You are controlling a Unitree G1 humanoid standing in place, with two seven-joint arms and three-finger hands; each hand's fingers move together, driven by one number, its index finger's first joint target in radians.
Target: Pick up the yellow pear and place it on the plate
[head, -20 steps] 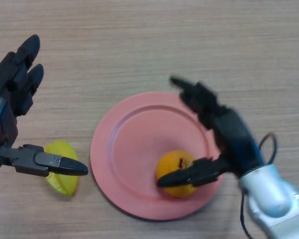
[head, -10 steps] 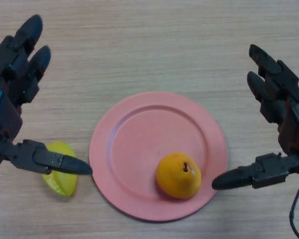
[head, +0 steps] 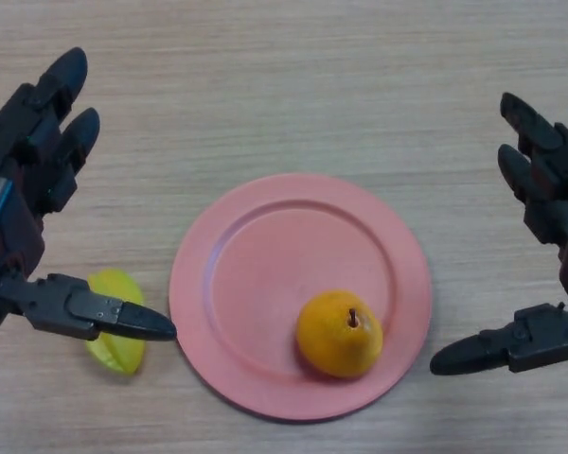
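Now the right hand [head: 549,274] has drawn a little farther out toward the right edge than half a second ago, fingers spread and holding nothing; the left hand [head: 28,208] is much as before, also spread and empty, its thumb over a yellow-green fruit [head: 114,326] on the light wood-grain desk [head: 284,76]. The yellow pear [head: 339,333] rests unmoved on the pink plate [head: 256,255], in its near right part, stem end facing up toward the camera.

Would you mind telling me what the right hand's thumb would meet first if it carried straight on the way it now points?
The right hand thumb points left toward the yellow pear on the pink plate, though its height above the table is unclear, so whether it would meet the pear or pass over it can't be told.
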